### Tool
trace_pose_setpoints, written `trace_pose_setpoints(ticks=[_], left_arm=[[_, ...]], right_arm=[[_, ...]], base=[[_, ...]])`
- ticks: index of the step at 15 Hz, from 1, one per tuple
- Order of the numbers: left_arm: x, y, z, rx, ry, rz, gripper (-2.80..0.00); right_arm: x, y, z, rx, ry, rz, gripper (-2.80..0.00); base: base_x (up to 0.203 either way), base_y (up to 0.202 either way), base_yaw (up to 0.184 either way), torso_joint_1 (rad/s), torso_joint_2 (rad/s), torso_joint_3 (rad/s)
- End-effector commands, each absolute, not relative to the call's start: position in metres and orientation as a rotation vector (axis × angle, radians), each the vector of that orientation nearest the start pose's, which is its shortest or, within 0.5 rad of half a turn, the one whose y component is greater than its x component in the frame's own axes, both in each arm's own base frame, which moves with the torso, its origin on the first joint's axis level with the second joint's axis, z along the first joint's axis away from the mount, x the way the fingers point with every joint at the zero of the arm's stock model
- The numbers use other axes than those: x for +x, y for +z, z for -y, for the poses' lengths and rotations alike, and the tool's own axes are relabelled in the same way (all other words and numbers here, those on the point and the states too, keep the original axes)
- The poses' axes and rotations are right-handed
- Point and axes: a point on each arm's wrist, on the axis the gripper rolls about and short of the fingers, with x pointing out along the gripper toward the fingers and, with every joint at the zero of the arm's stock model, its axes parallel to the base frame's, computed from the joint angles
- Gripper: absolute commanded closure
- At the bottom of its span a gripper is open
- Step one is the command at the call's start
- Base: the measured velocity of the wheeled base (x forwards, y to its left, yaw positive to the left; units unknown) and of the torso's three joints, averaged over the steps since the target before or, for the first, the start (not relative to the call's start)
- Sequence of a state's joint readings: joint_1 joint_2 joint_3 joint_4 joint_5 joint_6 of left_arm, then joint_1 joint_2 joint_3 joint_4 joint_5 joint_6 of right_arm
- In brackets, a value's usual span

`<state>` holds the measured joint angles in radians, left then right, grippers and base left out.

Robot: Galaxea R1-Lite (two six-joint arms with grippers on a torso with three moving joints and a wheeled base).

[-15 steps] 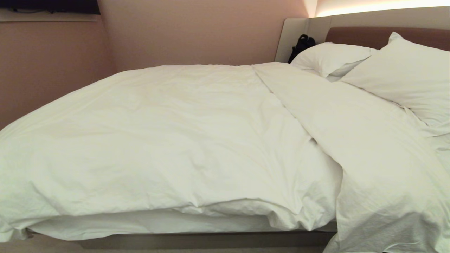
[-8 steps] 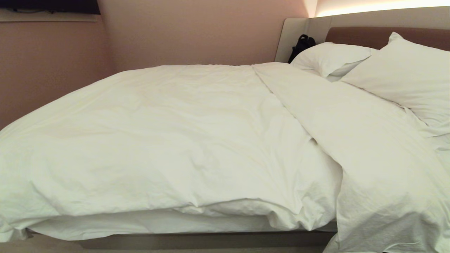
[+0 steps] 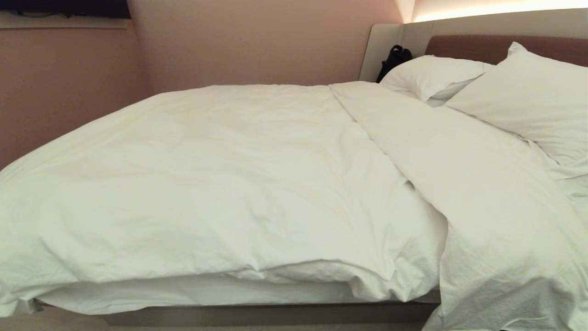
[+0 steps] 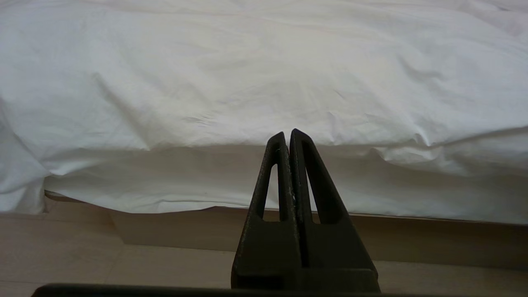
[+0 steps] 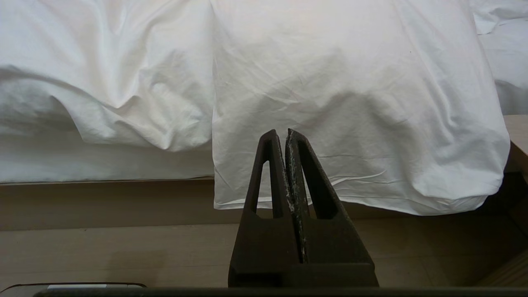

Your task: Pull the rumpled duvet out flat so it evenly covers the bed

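Nothing has moved since the earlier frames; head view is unchanged. Duvet point(image 3: 220, 184) lies rumpled across the bed point(image 3: 275, 315), with a folded-over band point(image 3: 459, 184) running diagonally from the far side toward the near right corner, where it hangs over the edge toward the floor point(image 5: 103, 247). Two pillows point(image 3: 528, 96) sit against the headboard point(image 3: 464, 45), a black object point(image 3: 394, 57) beside them. Left gripper point(image 4: 288, 134) has fingers pressed together, empty, low in front of the duvet's near edge. Right gripper point(image 5: 281, 134) likewise closed and empty, facing the hanging fold.
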<state>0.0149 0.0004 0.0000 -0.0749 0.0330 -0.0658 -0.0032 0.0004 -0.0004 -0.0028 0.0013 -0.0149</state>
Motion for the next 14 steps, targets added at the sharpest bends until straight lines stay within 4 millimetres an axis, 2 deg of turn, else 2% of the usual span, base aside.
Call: trace_pose_setpoints(ticks=[1,14], left_arm=[[-0.0230,0.0834,-0.0004,-0.067,0.047,0.077,0.00],[-0.0230,0.0834,-0.0004,-0.060,0.047,0.077,0.00]], right_arm=[[-0.0229,0.0762,-0.0001,-0.015,-0.001,0.005,0.00],[-0.0229,0.0761,-0.0001,-0.015,-0.002,0.004,0.00]], base=[[0.000,0.000,0.000,0.000,0.00,0.000],[0.000,0.000,0.000,0.000,0.00,0.000]])
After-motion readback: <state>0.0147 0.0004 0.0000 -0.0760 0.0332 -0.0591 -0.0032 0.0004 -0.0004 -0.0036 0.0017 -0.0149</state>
